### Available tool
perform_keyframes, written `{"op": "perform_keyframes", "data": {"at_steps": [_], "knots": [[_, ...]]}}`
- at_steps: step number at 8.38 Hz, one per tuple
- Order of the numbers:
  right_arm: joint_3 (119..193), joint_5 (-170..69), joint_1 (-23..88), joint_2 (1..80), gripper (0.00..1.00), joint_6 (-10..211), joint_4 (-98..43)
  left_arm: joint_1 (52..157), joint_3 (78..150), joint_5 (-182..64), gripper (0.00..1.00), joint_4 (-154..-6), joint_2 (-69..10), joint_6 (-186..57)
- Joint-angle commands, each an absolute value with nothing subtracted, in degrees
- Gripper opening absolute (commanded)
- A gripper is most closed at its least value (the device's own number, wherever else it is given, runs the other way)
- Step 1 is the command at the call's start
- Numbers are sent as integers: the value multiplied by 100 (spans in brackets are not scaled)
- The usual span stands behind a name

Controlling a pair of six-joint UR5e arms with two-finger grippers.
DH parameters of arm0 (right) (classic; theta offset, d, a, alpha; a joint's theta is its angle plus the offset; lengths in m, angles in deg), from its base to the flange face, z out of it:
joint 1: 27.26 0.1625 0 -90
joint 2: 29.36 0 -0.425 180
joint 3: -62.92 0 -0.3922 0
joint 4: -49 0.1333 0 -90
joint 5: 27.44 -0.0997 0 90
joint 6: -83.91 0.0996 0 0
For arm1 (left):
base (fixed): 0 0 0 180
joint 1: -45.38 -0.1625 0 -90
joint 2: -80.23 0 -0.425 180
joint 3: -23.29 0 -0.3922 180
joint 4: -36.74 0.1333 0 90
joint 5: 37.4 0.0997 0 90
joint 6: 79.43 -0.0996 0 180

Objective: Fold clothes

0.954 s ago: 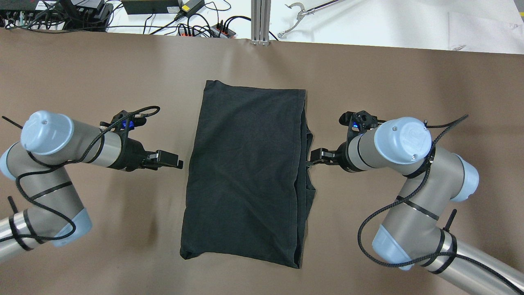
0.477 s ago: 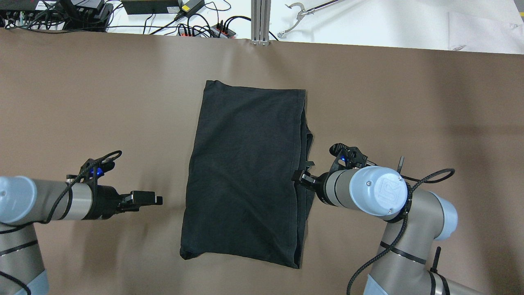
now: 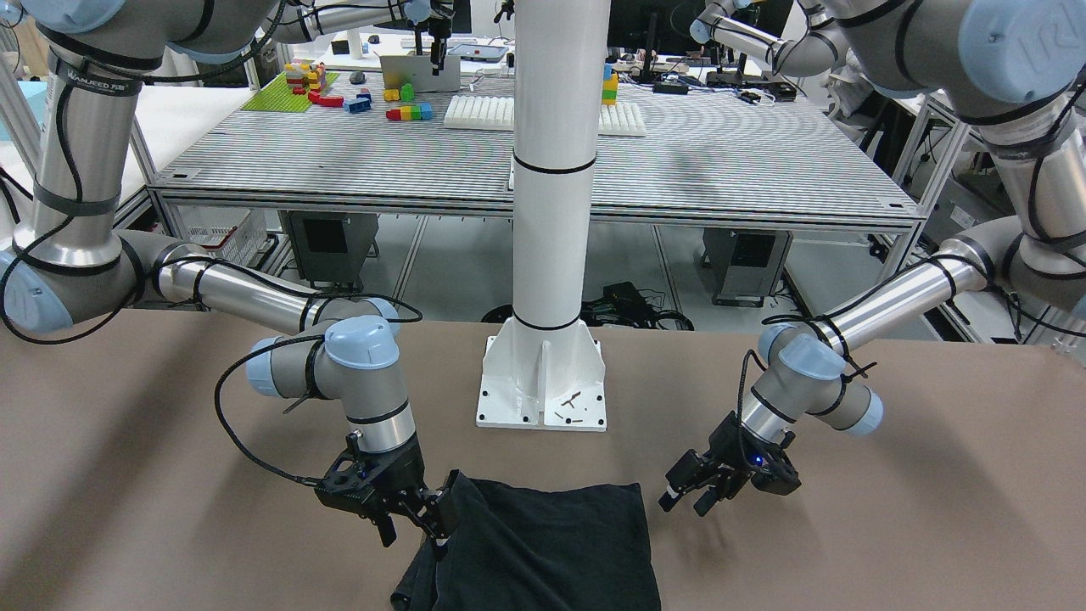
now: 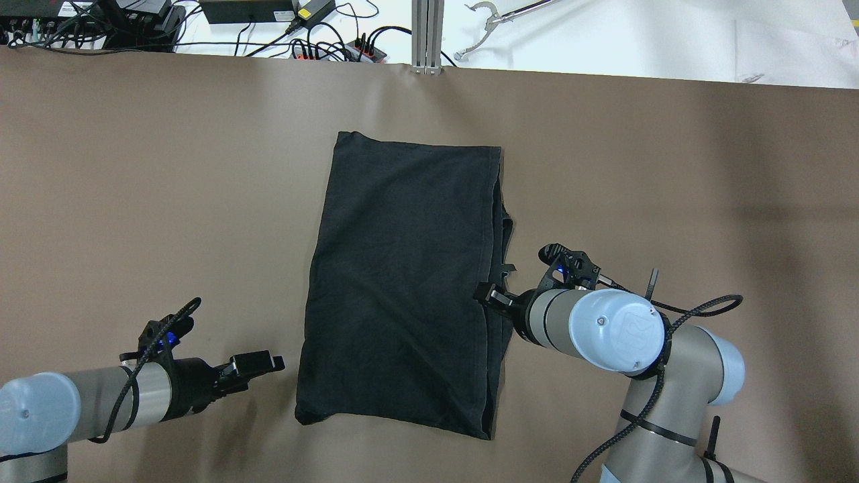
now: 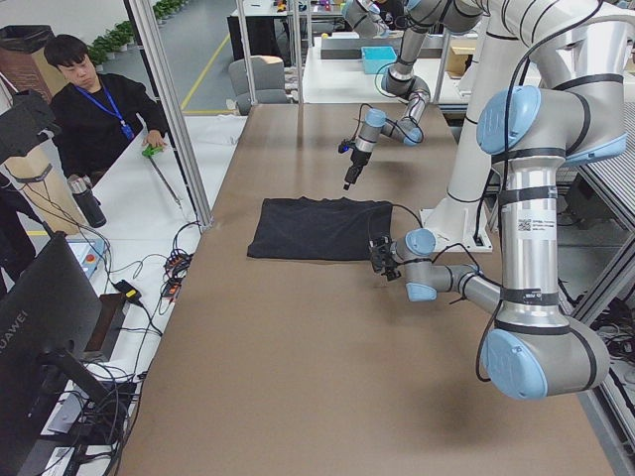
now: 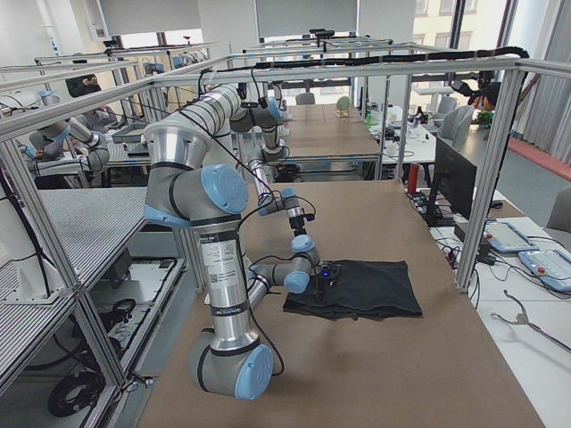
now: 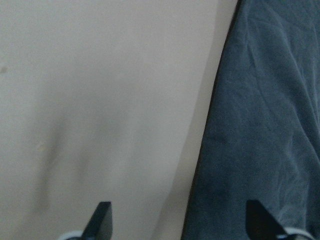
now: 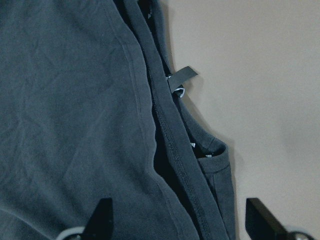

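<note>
Your right gripper (image 4: 487,296), jaws spread, sits over the hemmed edge of the folded black fabric garment (image 4: 402,282); your left gripper (image 4: 258,364), also spread, faces its opposite edge.

HUAWEI ran up the back of the dark monitor (image 5: 38,342) in the left-side view. From overhead, the UR mark sat on the right arm's pale blue joint cap (image 4: 621,327). White lettering crossed a black band (image 3: 92,85) on an arm tube, too blurred to spell. A white sticker (image 5: 529,224) on the near arm carried print too small to read.
</note>
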State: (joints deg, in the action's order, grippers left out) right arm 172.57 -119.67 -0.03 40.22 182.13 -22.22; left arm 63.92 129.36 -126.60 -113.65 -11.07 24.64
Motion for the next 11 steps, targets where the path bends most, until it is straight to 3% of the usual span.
{"op": "perform_keyframes", "data": {"at_steps": [1, 6, 8, 11], "knots": [[17252, -11946, -11, 4069, 94, 18226, -2122, 5990, 12946, -12093, 94, -11041, -1345, 2946], [17252, -11946, -2, 4069, 94, 18226, -2122, 5382, 12867, -11511, 94, -10934, -1548, 3035], [17252, -11946, -2, 4077, 94, 18226, -2122, 5346, 12858, -11291, 83, -10767, -1757, 3035], [17252, -11946, -2, 4077, 94, 18226, -2122, 5372, 12876, -11220, 81, -10468, -1944, 3053]]}}
